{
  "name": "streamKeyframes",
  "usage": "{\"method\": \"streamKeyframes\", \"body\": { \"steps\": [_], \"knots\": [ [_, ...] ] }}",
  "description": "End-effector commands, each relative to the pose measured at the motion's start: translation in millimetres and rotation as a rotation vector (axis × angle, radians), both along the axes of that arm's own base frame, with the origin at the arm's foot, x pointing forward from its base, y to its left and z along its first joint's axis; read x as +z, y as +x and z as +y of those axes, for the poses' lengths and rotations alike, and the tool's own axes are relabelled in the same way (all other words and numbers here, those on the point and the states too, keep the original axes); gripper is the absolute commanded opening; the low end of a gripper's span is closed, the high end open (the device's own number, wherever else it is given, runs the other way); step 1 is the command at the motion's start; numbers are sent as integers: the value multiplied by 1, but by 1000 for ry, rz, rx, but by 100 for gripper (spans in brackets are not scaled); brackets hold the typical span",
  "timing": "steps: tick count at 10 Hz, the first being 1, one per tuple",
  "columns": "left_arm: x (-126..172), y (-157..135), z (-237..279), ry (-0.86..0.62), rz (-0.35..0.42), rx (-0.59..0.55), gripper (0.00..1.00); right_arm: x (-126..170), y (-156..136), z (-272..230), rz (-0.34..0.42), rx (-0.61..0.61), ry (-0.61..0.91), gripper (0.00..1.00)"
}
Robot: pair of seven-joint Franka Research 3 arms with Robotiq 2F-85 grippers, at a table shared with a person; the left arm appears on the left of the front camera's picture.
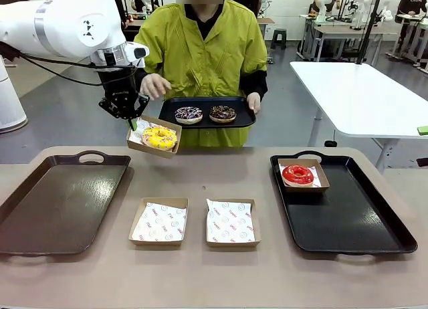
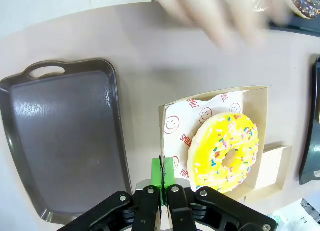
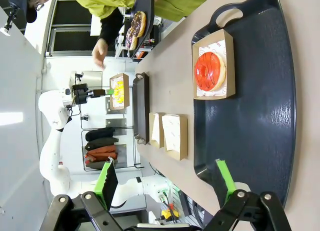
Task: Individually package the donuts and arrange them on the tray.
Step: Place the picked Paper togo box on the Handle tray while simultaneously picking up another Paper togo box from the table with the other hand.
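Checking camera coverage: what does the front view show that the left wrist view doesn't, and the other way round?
Front: the red donut, boxed on the right tray. Left wrist: close up, the left hand shut on the rim of the box. Both: the yellow donut in that box, held above the table, and the left tray.

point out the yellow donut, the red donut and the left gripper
yellow donut [image 2: 212, 141]: left wrist view, icing beside the hole
red donut [image 1: 289, 177]: front view, icing left of the hole
left gripper [image 2: 162, 167]: left wrist view, between its shut green fingertips, on the box edge
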State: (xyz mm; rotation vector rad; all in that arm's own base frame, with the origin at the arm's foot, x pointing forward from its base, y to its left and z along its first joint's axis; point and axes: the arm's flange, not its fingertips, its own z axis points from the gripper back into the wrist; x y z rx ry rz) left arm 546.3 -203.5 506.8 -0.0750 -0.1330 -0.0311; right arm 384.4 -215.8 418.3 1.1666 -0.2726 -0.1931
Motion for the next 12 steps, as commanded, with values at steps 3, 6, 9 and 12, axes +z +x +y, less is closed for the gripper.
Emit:
{"method": "streamKeyframes", "body": {
  "steps": [3, 6, 9, 12],
  "knots": [
    [-1, -2, 2, -7, -9, -3, 0, 0, -4, 3, 13, -2, 3, 100],
    [0, 0, 0, 0, 0, 0, 1, 0, 0, 0, 0, 0, 0, 100],
    [55, -38, 55, -54, 11, -62, 1, 42, 18, 74, 17, 114, -270, 100],
    [70, -64, 119, -3, 10, -36, 1, 58, 42, 168, 85, 173, -482, 100]
  ]
}}
